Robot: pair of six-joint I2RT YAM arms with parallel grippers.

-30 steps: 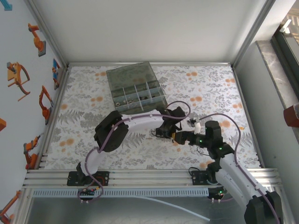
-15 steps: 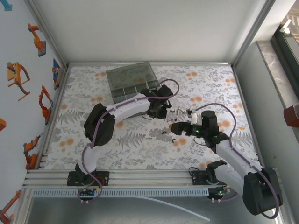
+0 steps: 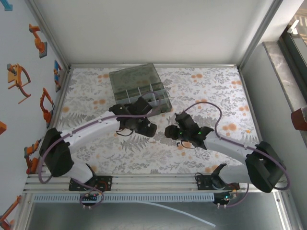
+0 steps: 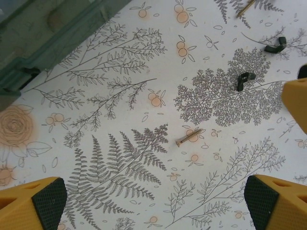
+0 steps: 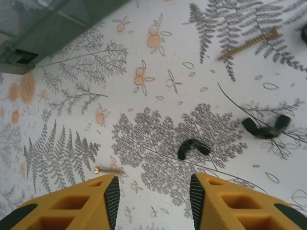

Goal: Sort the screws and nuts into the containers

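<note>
The left gripper (image 4: 153,203) hangs wide open and empty over a brass screw (image 4: 189,136) at mid-frame. The right gripper (image 5: 153,194), jaws partly apart and empty, sits just short of a black wing nut (image 5: 193,148). Farther off, upper left, stands the grey box (image 5: 48,24).

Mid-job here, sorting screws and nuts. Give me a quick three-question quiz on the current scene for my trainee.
1. True or false: the left end effector grips the small screw.
2. How many black wing nuts lie ahead of the right end effector? A one, B two, C four.
3. Fill in: the organiser box stands toward the table's ____ edge.
Key: 1 false, its jaws are open; 2 B; 3 far.
</note>
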